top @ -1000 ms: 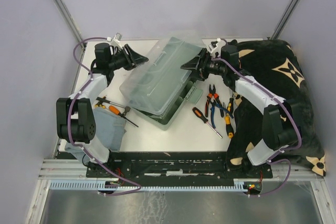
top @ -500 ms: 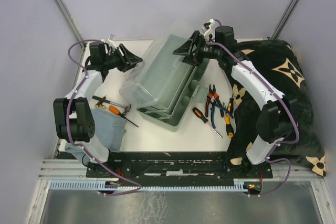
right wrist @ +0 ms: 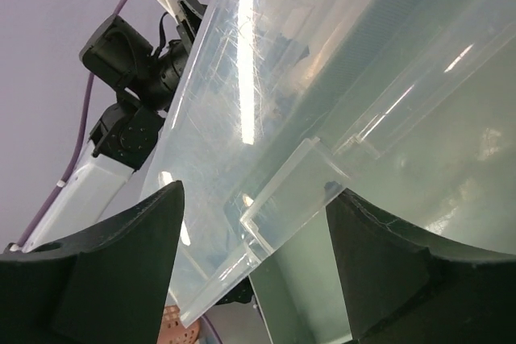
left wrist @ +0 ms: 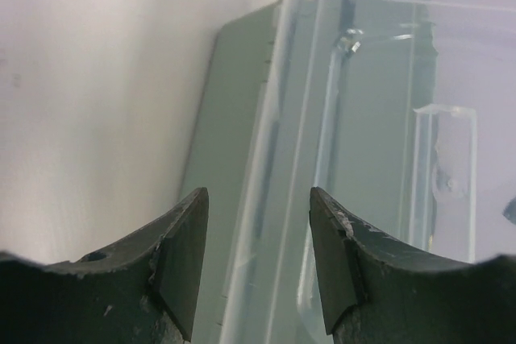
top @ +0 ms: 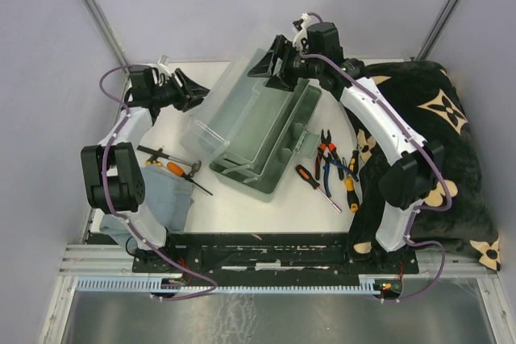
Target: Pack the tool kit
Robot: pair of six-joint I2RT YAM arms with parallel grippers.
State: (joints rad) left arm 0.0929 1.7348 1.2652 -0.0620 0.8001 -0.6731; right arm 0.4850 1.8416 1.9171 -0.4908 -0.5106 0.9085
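The pale grey-green toolbox (top: 270,151) lies slantwise mid-table with its translucent lid (top: 230,106) swung up and open to the left. My right gripper (top: 270,64) is open at the lid's far top edge; in the right wrist view the lid's clear latch tab (right wrist: 298,187) lies between the spread jaws of the gripper (right wrist: 256,199). My left gripper (top: 192,90) is open and empty just left of the lid; its wrist view (left wrist: 258,199) faces the lid's edge (left wrist: 302,118). Pliers and screwdrivers (top: 330,163) lie right of the box. A hammer and an orange screwdriver (top: 173,168) lie to the left.
A folded grey-blue cloth (top: 171,199) lies at the near left under the hammer's end. A black blanket with beige flower marks (top: 427,142) covers the right side. White walls stand close behind the table.
My right gripper rose and moved left with the lid, which swung further open. The box's inside now shows more. My left gripper drew back slightly to the left.
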